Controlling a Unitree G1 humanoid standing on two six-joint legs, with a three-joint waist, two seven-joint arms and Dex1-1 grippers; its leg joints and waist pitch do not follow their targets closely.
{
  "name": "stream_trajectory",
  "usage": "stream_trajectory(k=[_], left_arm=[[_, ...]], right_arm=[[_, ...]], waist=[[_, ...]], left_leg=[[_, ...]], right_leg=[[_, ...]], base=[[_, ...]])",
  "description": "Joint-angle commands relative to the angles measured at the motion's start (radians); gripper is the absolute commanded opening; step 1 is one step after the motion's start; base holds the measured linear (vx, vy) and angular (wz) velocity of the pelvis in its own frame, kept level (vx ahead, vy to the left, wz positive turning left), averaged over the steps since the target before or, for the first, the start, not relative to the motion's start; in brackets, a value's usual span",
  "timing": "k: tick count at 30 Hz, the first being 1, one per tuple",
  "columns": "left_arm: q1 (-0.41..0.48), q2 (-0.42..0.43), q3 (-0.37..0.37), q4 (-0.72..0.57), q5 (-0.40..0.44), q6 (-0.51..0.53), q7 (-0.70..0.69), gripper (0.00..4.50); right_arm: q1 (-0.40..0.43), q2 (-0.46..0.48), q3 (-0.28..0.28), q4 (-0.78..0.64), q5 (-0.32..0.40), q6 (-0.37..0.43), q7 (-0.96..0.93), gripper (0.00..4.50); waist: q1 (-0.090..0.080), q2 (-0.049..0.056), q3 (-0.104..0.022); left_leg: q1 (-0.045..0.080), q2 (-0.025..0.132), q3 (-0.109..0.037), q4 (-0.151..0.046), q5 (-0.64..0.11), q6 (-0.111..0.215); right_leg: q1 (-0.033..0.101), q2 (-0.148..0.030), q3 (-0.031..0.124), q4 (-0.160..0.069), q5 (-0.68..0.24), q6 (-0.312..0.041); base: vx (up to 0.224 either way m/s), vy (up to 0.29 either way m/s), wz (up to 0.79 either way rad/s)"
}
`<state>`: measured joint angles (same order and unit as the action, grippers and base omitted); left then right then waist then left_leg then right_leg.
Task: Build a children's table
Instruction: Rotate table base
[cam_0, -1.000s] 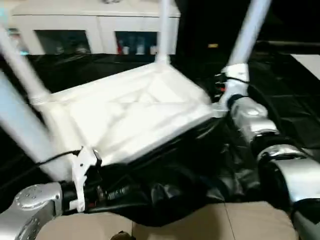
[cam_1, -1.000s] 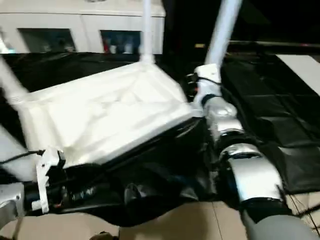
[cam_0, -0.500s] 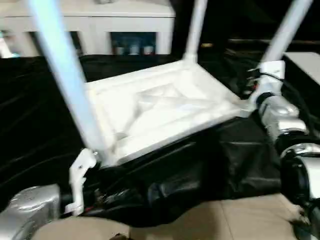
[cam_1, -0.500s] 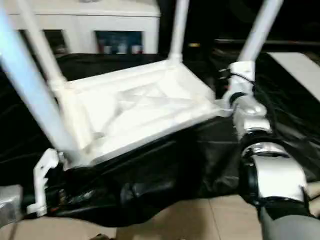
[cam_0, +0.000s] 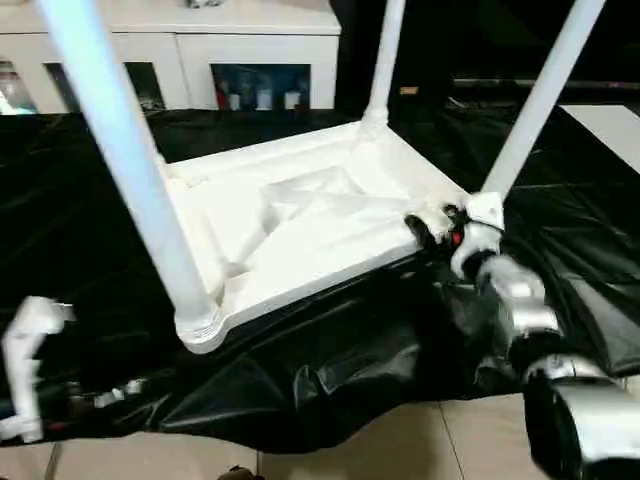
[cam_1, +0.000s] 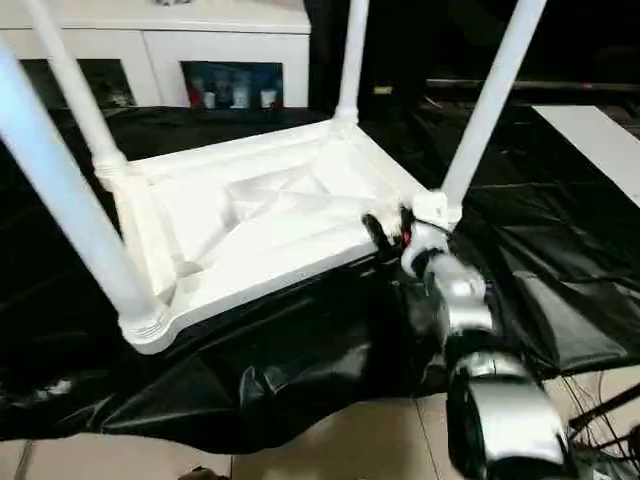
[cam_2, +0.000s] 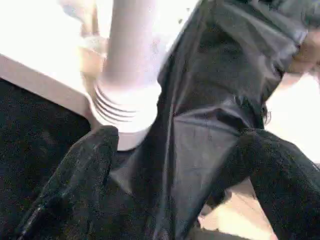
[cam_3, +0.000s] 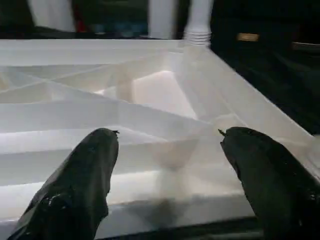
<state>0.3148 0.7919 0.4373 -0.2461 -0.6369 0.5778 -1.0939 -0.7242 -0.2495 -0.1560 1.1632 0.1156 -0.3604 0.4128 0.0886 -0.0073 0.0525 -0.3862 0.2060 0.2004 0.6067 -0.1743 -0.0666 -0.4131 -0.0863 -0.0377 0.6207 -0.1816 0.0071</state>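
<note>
The children's table lies upside down on the black-draped work table, its ribbed white top (cam_0: 300, 215) facing up. All of its legs stand in the corner sockets: a near-left leg (cam_0: 130, 160), a far-left leg (cam_1: 75, 90), a far leg (cam_0: 385, 60) and a right leg (cam_0: 530, 110). My right gripper (cam_0: 432, 224) is open at the top's near-right rim, beside the right leg's socket, its fingers (cam_3: 95, 160) spread over the ribs. My left gripper (cam_2: 177, 137) is open and empty, just short of the near-left leg's ribbed base (cam_2: 127, 107). Its white wrist bracket (cam_0: 25, 345) sits at the far left.
Black cloth (cam_0: 330, 370) hangs over the work table's front edge down to tan floor (cam_0: 400, 440). White cabinets (cam_0: 200, 50) stand behind. A white panel (cam_0: 610, 120) lies at the right, and cables (cam_1: 610, 440) trail on the floor at the lower right.
The camera has shifted. My left gripper has drawn back to the left, away from the near-left leg's base. My right gripper stays at the near-right corner.
</note>
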Motion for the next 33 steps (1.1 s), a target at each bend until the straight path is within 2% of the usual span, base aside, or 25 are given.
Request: stream_trajectory(k=[1,2,3,4,6,7,9,10,11,12,14,17,19,21,22,23,25,27,28,29,30,32,33], left_arm=[[-0.026,0.002,0.059,0.018,-0.043,-0.007,-0.003,4.34],[-0.03,0.002,0.065,0.022,-0.048,-0.008,-0.002,4.34],[-0.061,-0.004,0.079,0.037,-0.067,-0.011,0.015,4.34],[-0.078,-0.014,0.077,0.036,-0.076,-0.016,0.02,4.34],[-0.1,-0.027,0.073,0.034,-0.088,-0.022,0.025,4.34],[-0.147,-0.056,0.052,0.032,-0.092,-0.034,0.049,4.34],[-0.171,-0.069,0.037,0.034,-0.086,-0.043,0.061,4.34],[-0.212,-0.09,0.007,0.053,-0.062,-0.064,0.08,4.34],[-0.216,-0.091,0.002,0.056,-0.058,-0.066,0.081,4.34],[-0.251,-0.103,-0.035,0.08,-0.02,-0.093,0.091,4.34],[-0.274,-0.114,-0.056,0.092,-0.015,-0.093,0.092,4.34],[-0.317,-0.142,-0.081,0.084,-0.047,-0.082,0.081,4.34],[-0.353,-0.163,-0.105,0.074,-0.068,-0.068,0.075,4.34],[-0.381,-0.175,-0.138,0.055,-0.094,-0.05,0.066,4.34],[-0.4,-0.185,-0.156,0.035,-0.121,-0.033,0.061,4.34],[-0.401,-0.186,-0.157,0.034,-0.122,-0.032,0.06,4.34],[-0.429,-0.201,-0.187,-0.017,-0.18,0.008,0.055,4.34],[-0.441,-0.21,-0.209,-0.056,-0.214,0.035,0.05,4.34],[-0.45,-0.218,-0.236,-0.095,-0.236,0.057,0.047,4.34],[-0.45,-0.218,-0.236,-0.095,-0.236,0.057,0.047,4.34],[-0.462,-0.228,-0.274,-0.139,-0.255,0.079,0.047,4.34],[-0.469,-0.232,-0.288,-0.152,-0.261,0.083,0.049,4.34],[-0.482,-0.241,-0.316,-0.175,-0.268,0.09,0.053,4.34]], right_arm=[[0.036,-0.005,-0.031,-0.06,0.013,-0.021,-0.056,3.79],[0.042,-0.005,-0.034,-0.065,0.014,-0.021,-0.063,3.79],[0.075,-0.004,-0.052,-0.093,0.024,-0.013,-0.11,3.79],[0.085,-0.008,-0.053,-0.093,0.02,-0.005,-0.133,3.79],[0.096,-0.014,-0.049,-0.093,0.008,0.008,-0.176,3.79],[0.105,-0.023,-0.06,-0.074,-0.002,0.035,-0.268,3.79],[0.106,-0.025,-0.072,-0.064,0.002,0.047,-0.302,3.79],[0.111,-0.025,-0.075,-0.068,-0.003,0.058,-0.326,3.79],[0.112,-0.025,-0.075,-0.068,-0.003,0.059,-0.326,3.79],[0.117,-0.019,-0.075,-0.083,-0.007,0.064,-0.321,3.79],[0.121,-0.01,-0.073,-0.1,-0.01,0.071,-0.314,3.79],[0.111,0.006,-0.061,-0.1,0.001,0.092,-0.288,3.79],[0.098,0.02,-0.04,-0.086,0.004,0.118,-0.241,3.79],[0.088,0.034,-0.01,-0.069,-0.012,0.141,-0.172,3.79],[0.082,0.039,0.008,-0.059,-0.027,0.15,-0.14,3.79],[0.082,0.039,0.009,-0.058,-0.028,0.151,-0.139,3.79],[0.068,0.043,0.025,-0.038,-0.047,0.164,-0.109,3.79],[0.057,0.04,0.033,-0.025,-0.059,0.173,-0.104,3.79],[0.046,0.037,0.04,-0.013,-0.068,0.184,-0.102,3.79],[0.046,0.037,0.04,-0.013,-0.068,0.184,-0.102,3.79],[0.034,0.034,0.047,-0.005,-0.075,0.188,-0.098,3.79],[0.03,0.033,0.05,-0.004,-0.074,0.191,-0.095,3.79],[0.023,0.033,0.057,0.0,-0.075,0.198,-0.079,3.79]], waist=[[-0.005,0.014,-0.052],[-0.003,0.016,-0.054],[-0.007,0.012,-0.053],[-0.004,0.01,-0.055],[-0.006,0.011,-0.054],[-0.01,0.01,-0.055],[-0.011,0.009,-0.057],[-0.013,0.008,-0.058],[-0.013,0.007,-0.058],[-0.013,0.012,-0.059],[-0.017,0.007,-0.06],[-0.029,0.004,-0.063],[-0.031,0.007,-0.064],[-0.032,0.006,-0.065],[-0.034,0.012,-0.066],[-0.032,0.01,-0.067],[-0.028,0.014,-0.072],[-0.022,0.01,-0.07],[-0.02,0.01,-0.07],[-0.021,0.006,-0.069],[-0.019,0.003,-0.067],[-0.02,0.002,-0.066],[-0.023,-0.004,-0.065]], left_leg=[[0.034,0.018,-0.009,-0.089,-0.408,-0.026],[0.037,0.018,-0.009,-0.087,-0.41,-0.028],[0.035,0.016,-0.011,-0.089,-0.414,-0.031],[0.041,0.016,-0.01,-0.088,-0.415,-0.033],[0.039,0.015,-0.013,-0.089,-0.412,-0.037],[0.035,0.014,-0.015,-0.091,-0.405,-0.045],[0.037,0.011,-0.013,-0.087,-0.408,-0.047],[0.029,0.011,-0.015,-0.088,-0.396,-0.045],[0.031,0.01,-0.014,-0.088,-0.393,-0.043],[0.035,0.009,-0.012,-0.085,-0.394,-0.041],[0.029,0.01,-0.013,-0.084,-0.382,-0.038],[0.026,0.009,-0.013,-0.082,-0.359,-0.031],[0.029,0.009,-0.011,-0.08,-0.352,-0.024],[0.024,0.01,-0.013,-0.08,-0.338,-0.019],[0.025,0.011,-0.013,-0.08,-0.324,-0.019],[0.026,0.012,-0.011,-0.078,-0.31,-0.016],[0.028,0.014,-0.009,-0.075,-0.276,-0.015],[0.027,0.014,-0.005,-0.073,-0.254,-0.008],[0.025,0.014,-0.005,-0.073,-0.25,-0.006],[0.025,0.014,-0.004,-0.073,-0.253,-0.006],[0.024,0.014,-0.005,-0.073,-0.261,-0.01],[0.023,0.014,-0.005,-0.074,-0.271,-0.016],[0.023,0.014,-0.005,-0.074,-0.278,-0.018]], right_leg=[[0.021,-0.024,0.027,-0.074,-0.3,-0.187],[0.019,-0.026,0.028,-0.073,-0.305,-0.185],[0.022,-0.026,0.028,-0.074,-0.316,-0.177],[0.017,-0.026,0.03,-0.076,-0.32,-0.166],[0.02,-0.026,0.029,-0.076,-0.321,-0.163],[0.023,-0.026,0.028,-0.074,-0.318,-0.157],[0.022,-0.027,0.029,-0.074,-0.316,-0.152],[0.029,-0.028,0.028,-0.072,-0.312,-0.145],[0.027,-0.026,0.027,-0.074,-0.315,-0.139],[0.023,-0.026,0.029,-0.075,-0.309,-0.139],[0.029,-0.029,0.029,-0.073,-0.304,-0.139],[0.03,-0.027,0.028,-0.069,-0.278,-0.156],[0.03,-0.026,0.027,-0.067,-0.254,-0.176],[0.035,-0.027,0.026,-0.063,-0.234,-0.187],[0.034,-0.027,0.026,-0.061,-0.211,-0.196],[0.035,-0.025,0.026,-0.059,-0.186,-0.209],[0.037,-0.025,0.024,-0.051,-0.129,-0.233],[0.038,-0.022,0.023,-0.047,-0.091,-0.248],[0.041,-0.023,0.022,-0.046,-0.092,-0.248],[0.041,-0.023,0.022,-0.047,-0.101,-0.246],[0.042,-0.027,0.024,-0.05,-0.142,-0.232],[0.041,-0.028,0.025,-0.052,-0.17,-0.223],[0.041,-0.027,0.026,-0.056,-0.19,-0.213]], base=[[0.0,0.0,0.0],[0.0,0.0,0.0],[0.0,0.0,0.0],[0.0,0.0,0.0],[0.0,0.0,0.0],[0.0,0.0,0.0],[0.0,0.0,0.0],[0.0,0.0,0.0],[0.0,0.0,0.0],[0.0,0.0,0.0],[0.0,0.0,0.0],[0.0,0.0,0.0],[0.0,0.0,0.0],[0.0,0.0,0.0],[0.0,0.0,0.0],[0.0,0.0,0.0],[0.0,0.0,0.0],[0.0,0.0,0.0],[0.0,0.0,0.0],[0.0,0.0,0.0],[0.0,0.0,0.0],[0.0,0.0,0.0],[0.0,0.0,0.0]])
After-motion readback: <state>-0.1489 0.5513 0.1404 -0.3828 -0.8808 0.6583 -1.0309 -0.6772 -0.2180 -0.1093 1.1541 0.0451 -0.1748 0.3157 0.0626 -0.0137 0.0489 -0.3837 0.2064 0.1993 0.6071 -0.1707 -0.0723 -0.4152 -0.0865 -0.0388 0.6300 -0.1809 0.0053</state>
